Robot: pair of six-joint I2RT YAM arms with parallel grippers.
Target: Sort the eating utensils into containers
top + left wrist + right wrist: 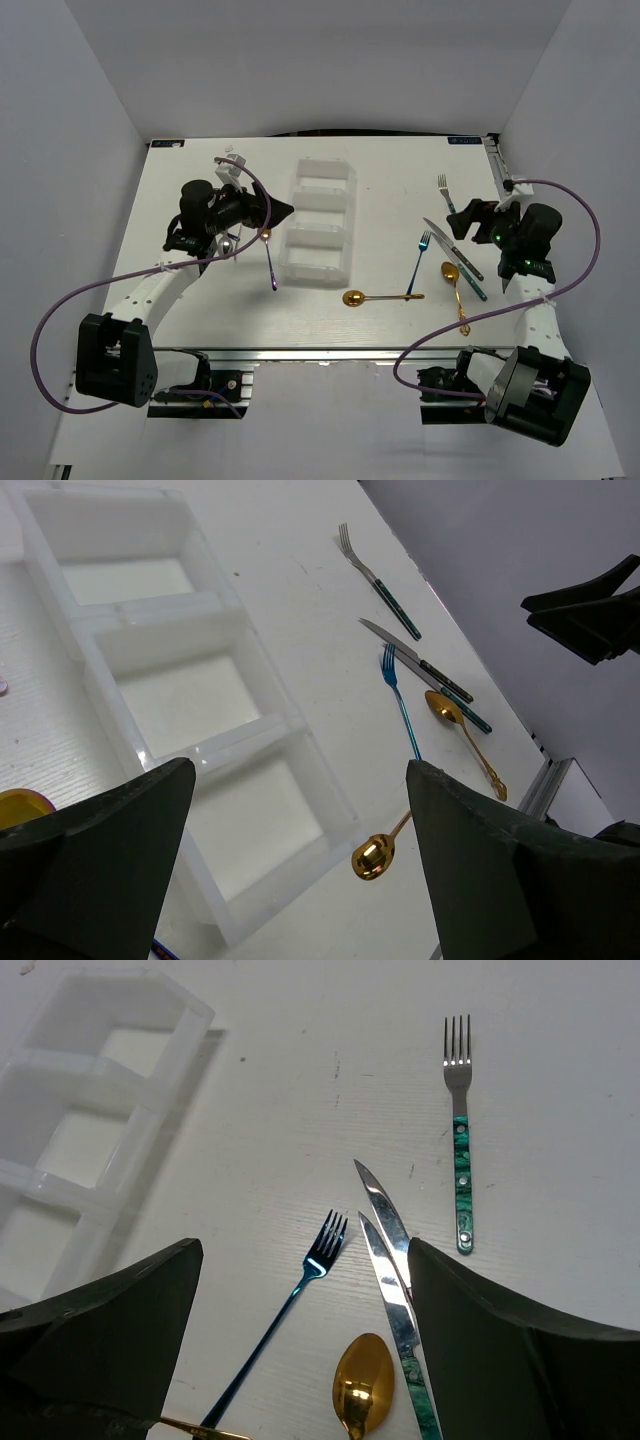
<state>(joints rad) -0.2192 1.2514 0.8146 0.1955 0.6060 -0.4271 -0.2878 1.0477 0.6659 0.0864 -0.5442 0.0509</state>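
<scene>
We see both hands spread, gripping nothing: left hand (281, 211) just left of the white organiser tray (160, 610), right hand (465, 220) over the knives (390, 1240). Loose right of the tray: blue fork (300, 1290), teal fork (460, 1160), two gold spoons (375, 297); bare counter (385, 220) strip between

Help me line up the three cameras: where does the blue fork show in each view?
Top external: blue fork lies right of centre, tines pointing away from the arm bases.
Left wrist: the fork is right of centre, in the upper half.
Right wrist: the fork is at lower centre, handle running down-left.
Shared landmark: the white tray, left of the fork in every view.
</scene>
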